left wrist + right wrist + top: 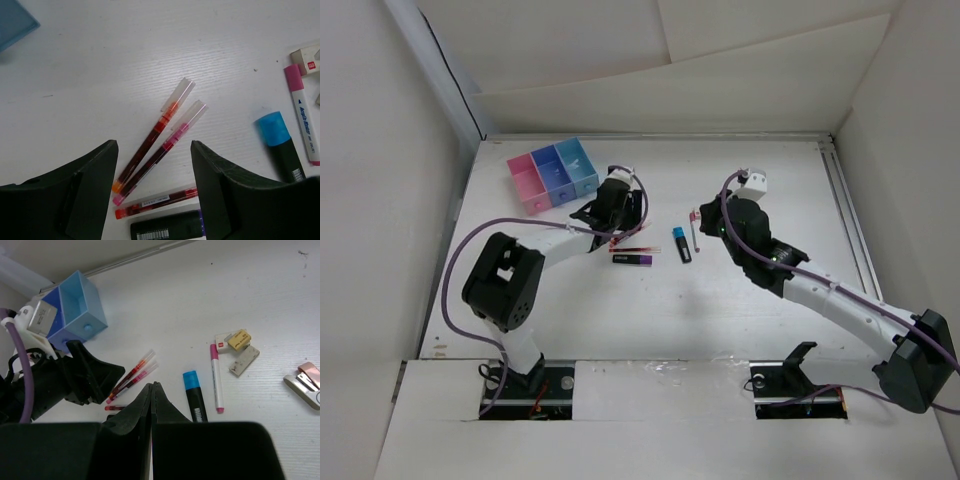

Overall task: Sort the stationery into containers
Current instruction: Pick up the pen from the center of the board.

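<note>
white counter [650, 320], with the three joined containers [560, 196] off at its far left. left tool [154, 150] hangs partly open over two thin red pens [150, 137] lying side by side. right tool [152, 387] is pinched closed and empty. looks like the pick step to me: next it drops straight down and closes on one pen.

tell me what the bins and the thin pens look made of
Bins: likely plastic, smooth and opaque; the coloured walls can't be seen through. Thin pens: probably clear glossy plastic, since ink shows through the barrels and the caps look see-through.
</note>
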Robot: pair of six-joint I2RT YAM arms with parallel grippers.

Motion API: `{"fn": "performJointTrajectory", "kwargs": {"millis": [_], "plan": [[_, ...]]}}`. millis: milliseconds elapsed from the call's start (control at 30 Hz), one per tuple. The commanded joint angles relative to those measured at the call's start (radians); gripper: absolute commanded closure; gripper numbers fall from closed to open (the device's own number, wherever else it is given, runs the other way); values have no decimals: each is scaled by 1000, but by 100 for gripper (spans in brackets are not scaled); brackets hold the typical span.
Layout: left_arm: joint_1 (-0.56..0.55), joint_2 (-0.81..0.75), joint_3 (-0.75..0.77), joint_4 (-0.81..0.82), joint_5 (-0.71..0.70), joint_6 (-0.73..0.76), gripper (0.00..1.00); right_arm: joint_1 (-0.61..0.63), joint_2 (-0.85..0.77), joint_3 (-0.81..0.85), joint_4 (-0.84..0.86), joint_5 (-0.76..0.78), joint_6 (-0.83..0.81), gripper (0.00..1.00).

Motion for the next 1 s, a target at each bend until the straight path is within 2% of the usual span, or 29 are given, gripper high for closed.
{"fn": "performJointTrajectory", "kwargs": {"millis": [0,367,767,967], "plan": [[-17,15,94,-23,1,54,43,-4,-24,-10,19,10,7,97],[-52,150,186,-59,-88,117,50,-4,-24,-10,19,1,7,96],[-52,256,275,-82,-88,155,55,-4,-6,-1,19,-17,7,95],[-52,299,306,-102,-88,174,61,-4,-6,-1,19,-17,7,95]]}}
